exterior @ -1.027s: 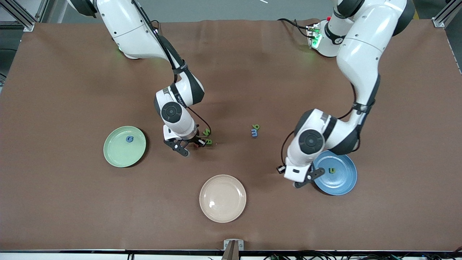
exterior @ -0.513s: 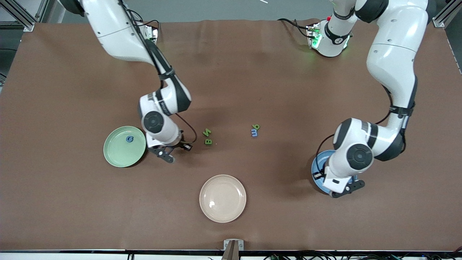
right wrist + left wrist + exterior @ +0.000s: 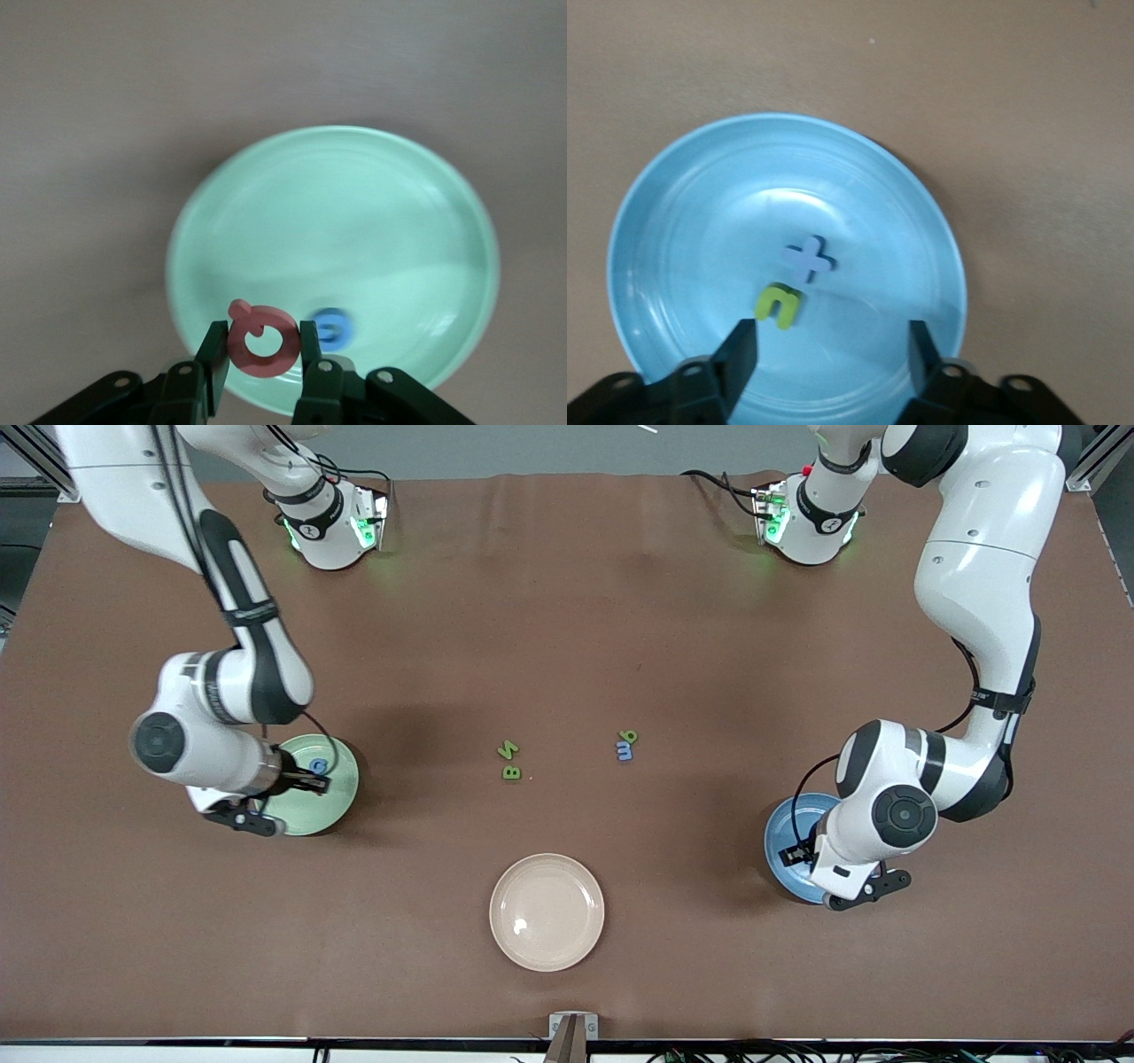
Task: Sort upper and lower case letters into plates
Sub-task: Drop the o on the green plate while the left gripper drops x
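Only the right wrist view shows the right gripper [image 3: 260, 347] clamping the Q [image 3: 260, 336] over the mint plate [image 3: 372, 212] holding the G [image 3: 332, 327]. The left gripper [image 3: 831, 347] hangs spread over the blue plate [image 3: 673, 204] holding x [image 3: 808, 259] and a green letter [image 3: 780, 304].

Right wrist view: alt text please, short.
The right gripper holds a red-pink Q between its fingers over the mint green plate, where a blue G already lies. Brown table surrounds the plate.
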Controlling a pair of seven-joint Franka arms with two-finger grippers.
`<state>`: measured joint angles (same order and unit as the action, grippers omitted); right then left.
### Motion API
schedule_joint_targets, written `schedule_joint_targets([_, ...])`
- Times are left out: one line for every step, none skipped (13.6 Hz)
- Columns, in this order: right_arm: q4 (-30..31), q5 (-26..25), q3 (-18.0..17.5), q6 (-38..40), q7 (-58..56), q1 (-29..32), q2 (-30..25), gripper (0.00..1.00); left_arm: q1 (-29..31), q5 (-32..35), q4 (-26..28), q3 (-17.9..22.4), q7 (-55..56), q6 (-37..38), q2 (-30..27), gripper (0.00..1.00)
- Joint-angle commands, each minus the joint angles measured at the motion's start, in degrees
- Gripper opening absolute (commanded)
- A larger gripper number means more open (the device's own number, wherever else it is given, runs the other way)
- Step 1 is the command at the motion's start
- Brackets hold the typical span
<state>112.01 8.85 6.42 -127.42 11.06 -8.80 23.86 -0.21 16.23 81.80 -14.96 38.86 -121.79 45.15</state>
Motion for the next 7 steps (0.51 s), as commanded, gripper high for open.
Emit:
schedule_joint_targets([8.81, -0.67, -1.41, -7.55, -1.39, 0.80, -2.41, 0.00, -0.32, 0.56, 2.91, -1.90, 3.05, 0.15, -2.26, 0.96])
schedule_joint_targets([9.79, -0.58, -1.41, -10.28, -1.30, 0.72, -2.15, 0.01, -0.32, 0.56, 4.06, -3.31, 4.98, 0.15, -2.96, 0.96])
schedule_joint_targets([10.06, -0.41, -1.58, -11.70, -1.22, 0.45, -1.89, 0.02, -0.32, 0.56, 5.46, -4.89, 7.78, 0.15, -3.75, 0.96])
schedule_joint_targets([9.98, -0.32, -1.58, -12.32, -1.22, 0.02, -1.27, 0.02, -0.58, 0.73, 6.78, -6.73, 10.77, 0.15, -4.19, 0.95])
schedule_joint_targets([9.80, -0.06, -1.58, -12.67, -1.13, -0.42, -0.92, 0.02, -1.10, 0.91, 7.66, -8.40, 13.50, 0.15, -4.46, 0.93])
schedule_joint_targets([9.72, 0.03, -1.67, -13.55, -0.87, -0.86, -0.31, 0.02, -1.28, 1.08, 8.54, -9.98, 15.09, 0.06, -4.55, 0.92])
schedule_joint_targets([9.63, 0.03, -1.67, -14.51, -0.78, -1.04, 0.48, 0.02, -1.37, 1.35, 9.94, -11.83, 15.37, -0.46, -4.81, 0.90])
